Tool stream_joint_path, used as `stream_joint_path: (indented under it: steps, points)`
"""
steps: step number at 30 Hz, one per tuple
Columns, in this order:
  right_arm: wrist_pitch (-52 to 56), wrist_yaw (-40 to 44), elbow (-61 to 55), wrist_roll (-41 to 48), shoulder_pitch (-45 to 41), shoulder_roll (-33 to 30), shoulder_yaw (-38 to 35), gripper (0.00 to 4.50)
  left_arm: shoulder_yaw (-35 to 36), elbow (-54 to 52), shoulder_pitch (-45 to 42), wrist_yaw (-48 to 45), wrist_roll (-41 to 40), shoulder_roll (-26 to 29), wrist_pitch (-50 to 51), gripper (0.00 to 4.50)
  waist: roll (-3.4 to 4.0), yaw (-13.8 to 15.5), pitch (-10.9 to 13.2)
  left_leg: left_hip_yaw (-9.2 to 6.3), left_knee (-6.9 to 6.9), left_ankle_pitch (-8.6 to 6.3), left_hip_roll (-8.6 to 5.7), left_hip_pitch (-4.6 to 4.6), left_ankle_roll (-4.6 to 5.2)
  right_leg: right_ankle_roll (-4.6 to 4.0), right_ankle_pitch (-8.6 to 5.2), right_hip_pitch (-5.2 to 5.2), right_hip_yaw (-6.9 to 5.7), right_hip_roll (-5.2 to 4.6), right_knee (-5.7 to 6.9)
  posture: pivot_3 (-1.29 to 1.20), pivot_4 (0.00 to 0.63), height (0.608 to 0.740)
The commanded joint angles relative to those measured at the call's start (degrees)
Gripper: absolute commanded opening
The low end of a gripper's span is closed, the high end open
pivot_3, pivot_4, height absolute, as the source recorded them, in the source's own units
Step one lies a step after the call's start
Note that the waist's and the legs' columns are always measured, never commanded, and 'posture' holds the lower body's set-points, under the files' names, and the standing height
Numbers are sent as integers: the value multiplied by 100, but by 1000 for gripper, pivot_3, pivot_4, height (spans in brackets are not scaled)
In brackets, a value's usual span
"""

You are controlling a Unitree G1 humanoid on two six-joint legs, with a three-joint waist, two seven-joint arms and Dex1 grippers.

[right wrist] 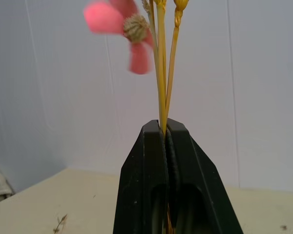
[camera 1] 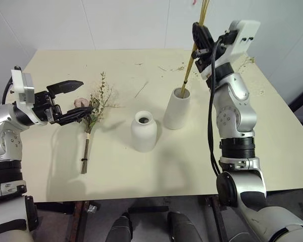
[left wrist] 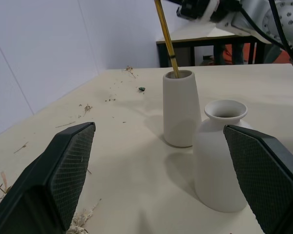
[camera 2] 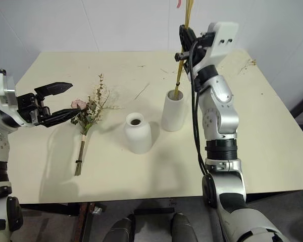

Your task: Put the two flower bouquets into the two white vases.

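Here, right tool (camera 1: 198,36) clamping wheat bunch (camera 1: 194,50) in tall vase (camera 1: 177,108), left tool (camera 1: 73,100) wide.

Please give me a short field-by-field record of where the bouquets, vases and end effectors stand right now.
wheat bunch: stem ends inside the tall vase, upper stems pinched in the right end effector
rose bunch: lying flat on the table
short vase: upright, empty, beside the tall vase
left end effector: open, hovering at the rose bunch's flower end
right end effector: shut on the wheat bunch
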Motion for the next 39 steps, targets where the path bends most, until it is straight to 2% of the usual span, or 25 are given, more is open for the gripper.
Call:
stream_joint_path:
  steps: [1,12,16,21,26,32,39]
  points:
    - [-219,184,-129,-19,158,49,76,44,135,-213,10,57,-130,80,-17,4500,0,1,0,0,0,0,0,0,0,0,0,0,0,0,0,0,150,740]
    - [-320,384,-159,-160,841,135,291,44,92,-179,-15,126,-121,8,-49,4500,-1,2,0,0,0,2,2,0,-3,-1,-1,-2,1,4,1,0,150,740]
    - [-338,417,-224,-196,947,107,328,951,83,-170,-26,143,-114,-9,-62,4500,-1,-2,0,0,-1,2,3,1,-4,-1,-1,-2,1,4,1,0,150,740]
    - [-141,507,-612,-108,1081,-34,331,2627,74,-178,-42,151,-108,-21,-71,4500,-1,5,0,0,0,3,3,0,-5,-1,-1,-3,1,4,2,0,150,740]
    - [718,796,-1821,267,1628,-571,307,4368,71,-207,-31,153,-115,-30,-65,4500,-1,31,0,0,-2,3,3,-1,-5,-1,-1,-2,1,3,-2,0,150,740]
    - [1659,1347,-2869,862,2124,-1579,106,4466,17,-276,-35,318,-46,-74,-46,4500,-2,64,-1,0,3,3,2,-1,-5,-2,-1,-1,1,2,-2,0,150,740]
    - [2939,3078,-3512,2294,2745,-3392,-353,4466,-129,-659,63,1457,303,-171,303,4500,-3,111,-1,0,6,2,3,0,-4,-4,-2,3,2,2,-9,0,150,740]
